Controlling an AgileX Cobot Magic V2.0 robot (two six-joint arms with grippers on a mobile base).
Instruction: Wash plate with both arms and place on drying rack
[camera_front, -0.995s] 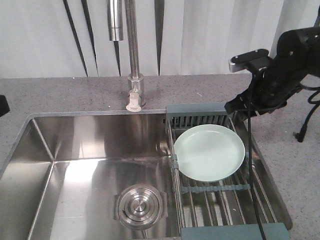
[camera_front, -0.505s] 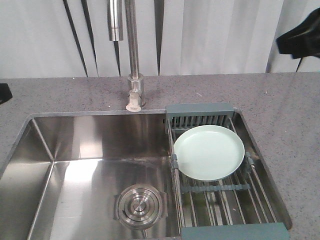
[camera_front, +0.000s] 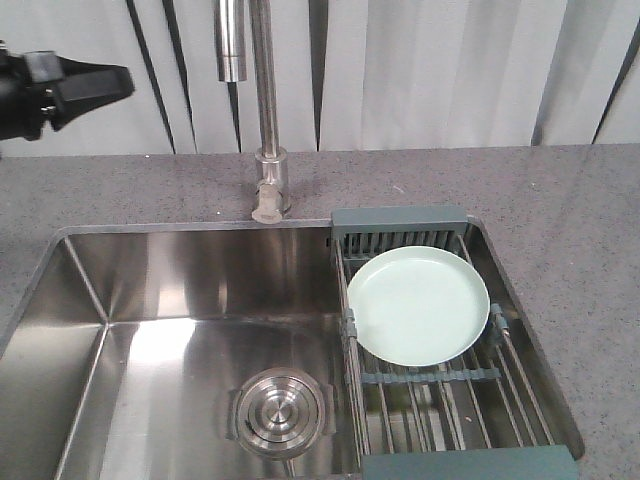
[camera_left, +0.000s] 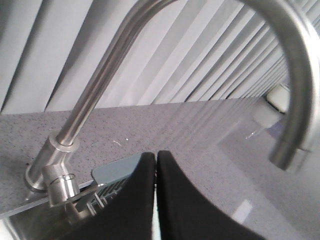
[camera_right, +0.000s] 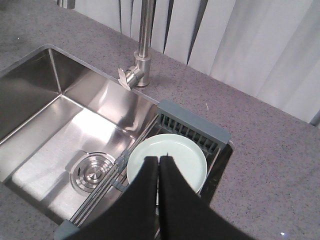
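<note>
Plate: we saw the mint-green plate lying face up on the drying rack, over the sink's right end.
Left gripper: we found its fingers pressed together, empty, near the faucet.
Right gripper: likewise closed, holding nothing, raised high off to the right.

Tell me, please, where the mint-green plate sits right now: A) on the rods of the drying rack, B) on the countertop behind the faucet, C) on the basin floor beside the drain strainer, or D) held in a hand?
A: the plate lies on the rods of the drying rack set across the sink's right side, with no hand touching it.
</note>
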